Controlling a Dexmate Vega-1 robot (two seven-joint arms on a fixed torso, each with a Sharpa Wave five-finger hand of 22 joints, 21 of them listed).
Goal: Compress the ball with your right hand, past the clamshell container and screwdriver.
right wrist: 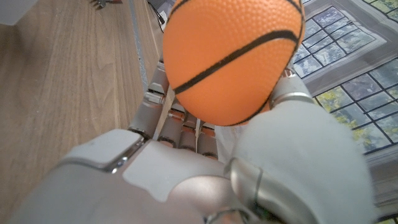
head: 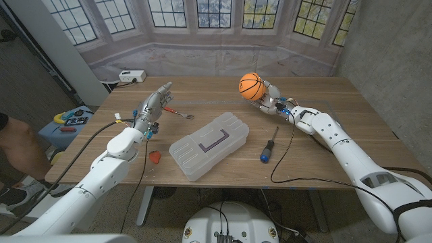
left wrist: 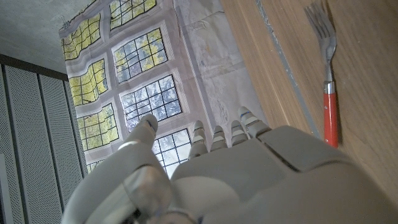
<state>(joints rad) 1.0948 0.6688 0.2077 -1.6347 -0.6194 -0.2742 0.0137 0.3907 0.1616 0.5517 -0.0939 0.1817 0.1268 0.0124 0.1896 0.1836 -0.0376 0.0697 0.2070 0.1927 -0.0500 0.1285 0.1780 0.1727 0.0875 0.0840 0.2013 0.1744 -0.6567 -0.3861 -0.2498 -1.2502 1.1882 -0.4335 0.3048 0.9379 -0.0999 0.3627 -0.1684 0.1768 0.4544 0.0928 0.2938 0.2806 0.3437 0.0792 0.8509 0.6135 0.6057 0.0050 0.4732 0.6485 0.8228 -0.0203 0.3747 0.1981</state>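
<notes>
Spanning the desk (head: 351, 101), the clamshell container (head: 208, 145) and screwdriver (head: 268, 145) lie nearer; beyond them the ball (head: 250, 86) is cupped by the right hand (head: 268, 96), fingers wrapped. An even, centred squeeze is advised.

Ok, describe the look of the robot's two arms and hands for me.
Both arms have smooth, rounded white shells with darker joints. The left arm has a black cable looping loose beside it; the right arm trails a black cable across the table. The left hand and right hand are silver-grey, with segmented metallic fingers and small coloured wires at the wrists.
</notes>
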